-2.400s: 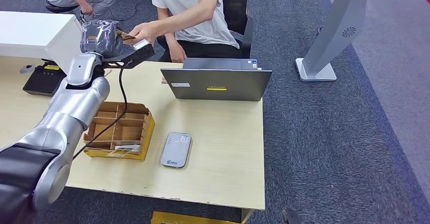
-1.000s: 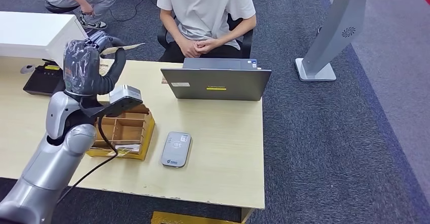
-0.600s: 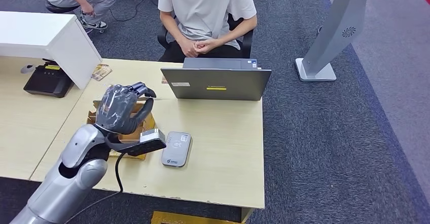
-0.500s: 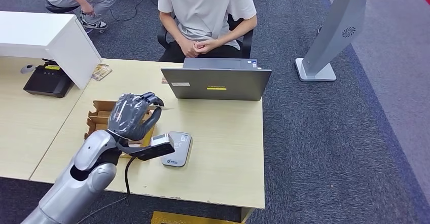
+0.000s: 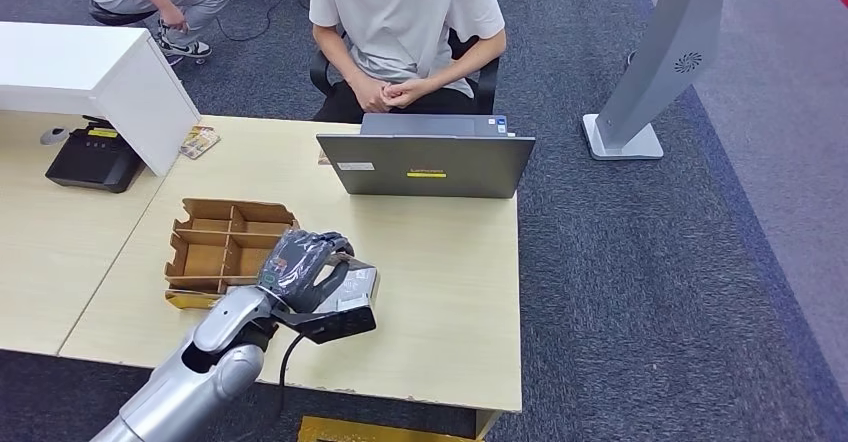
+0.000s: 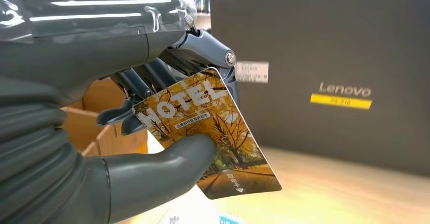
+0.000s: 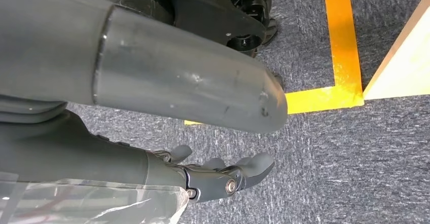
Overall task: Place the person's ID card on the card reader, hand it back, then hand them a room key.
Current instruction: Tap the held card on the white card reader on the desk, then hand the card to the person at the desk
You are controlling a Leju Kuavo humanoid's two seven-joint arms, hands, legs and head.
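Left hand (image 5: 305,265) sits low centre-left of the head frame, over the card reader (image 5: 362,280), which peeks out at the hand's right side on the wooden surface (image 5: 440,262). Reader mostly hidden under the hand and the wrist camera block.

Left wrist view: the hand pinches the card (image 6: 208,133) between the thick thumb (image 6: 167,168) and the darker fingers (image 6: 152,77). Card face reads "HOTEL" with an autumn-tree print, so it looks like a hotel card rather than an ID; cannot confirm which. Long axis runs diagonally in that frame, from upper left to lower right, free end toward lower right. Card is tilted, not flat on the surface. Whether its lower edge touches the reader: cannot tell. A pale patch at the frame's bottom edge under the card may be the reader.

Right hand (image 7: 223,176) in the right wrist view: fingers loosely curled but apart, nothing in them, hanging over grey carpet (image 7: 355,173) with yellow tape (image 7: 345,46) near the surface's corner.

Other items, head view:
- cardboard divider box (image 5: 220,247) just left of the left hand
- closed-angle grey laptop (image 5: 425,165), back facing the robot, upper centre
- seated person (image 5: 405,22) behind the laptop, hands clasped
- black device (image 5: 95,160) at far left, beside a white box (image 5: 90,72)
- grey stand (image 5: 660,72) on the carpet, upper right
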